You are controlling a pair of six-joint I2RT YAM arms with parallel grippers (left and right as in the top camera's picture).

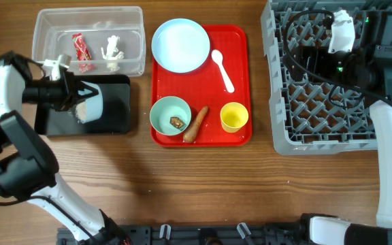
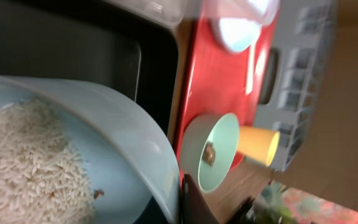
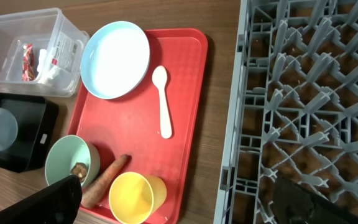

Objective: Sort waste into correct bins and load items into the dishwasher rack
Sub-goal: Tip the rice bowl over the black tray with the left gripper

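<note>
The left gripper (image 1: pixel 73 95) is clamped on the rim of the light-blue bowl (image 1: pixel 90 103), holding it tipped on its side over the glossy black tub (image 1: pixel 114 116). In the left wrist view, white rice-like crumbs (image 2: pixel 23 155) are heaped inside the bowl. Behind the black tub, the clear tub (image 1: pixel 87 12) holds a small red wrapper (image 1: pixel 82 52) and a crumpled white scrap (image 1: pixel 112 53). On the red tray (image 1: pixel 209 95) sit a round light-blue plate (image 1: pixel 180 45), a white spoon (image 1: pixel 222 69), a pale-green bowl (image 1: pixel 165 109) holding a brown lump (image 1: pixel 176 122), an orange carrot piece (image 1: pixel 196 124) and a yellow cup (image 1: pixel 234 117). The grey rack (image 1: pixel 318 102) stands at the right. The right gripper (image 3: pixel 176 183) hangs above the rack with its fingers spread wide.
</note>
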